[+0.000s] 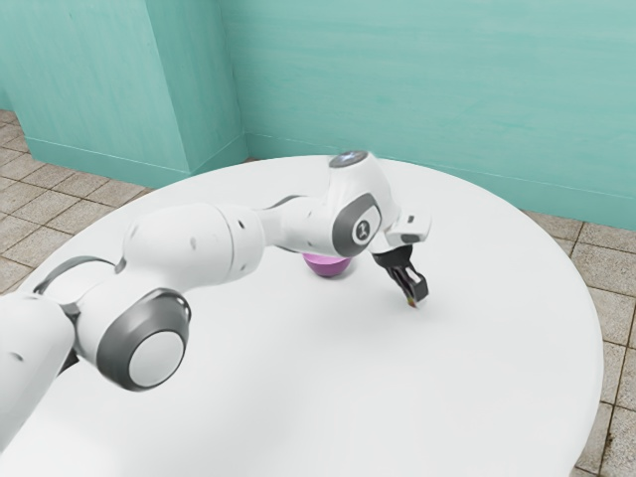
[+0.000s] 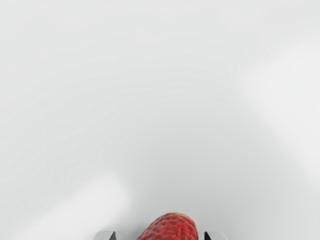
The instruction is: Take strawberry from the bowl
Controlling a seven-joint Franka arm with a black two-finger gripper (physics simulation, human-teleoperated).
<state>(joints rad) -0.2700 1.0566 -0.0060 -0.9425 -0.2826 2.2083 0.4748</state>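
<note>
At the exterior view's left, tan floor tiles point(image 1: 60, 191) run up to a teal wall point(image 1: 397, 79), whose nearer block juts out toward the round white table point(image 1: 298, 397). My white arm point(image 1: 189, 243), with its dark grey joint rings, comes in low from that same side and crosses above the table, bending at a round joint before it drops to the claw. Next along is the bowl point(image 1: 328, 266), pink-purple and upright on the table, its upper part hidden behind my arm. To the exterior view's right of it, apart from it, my black claw point(image 1: 415, 295) hangs tilted, pointing down toward the tabletop. The strawberry point(image 2: 172, 229) is out of the bowl, right at my claw's tip: the wrist view gives me its red, seeded, rounded end over the white table. Whether I have it clasped or merely sit around it, I cannot tell, nor whether it touches the table. Farther along, beyond the table's curved edge, more tiles show below the wall.
</note>
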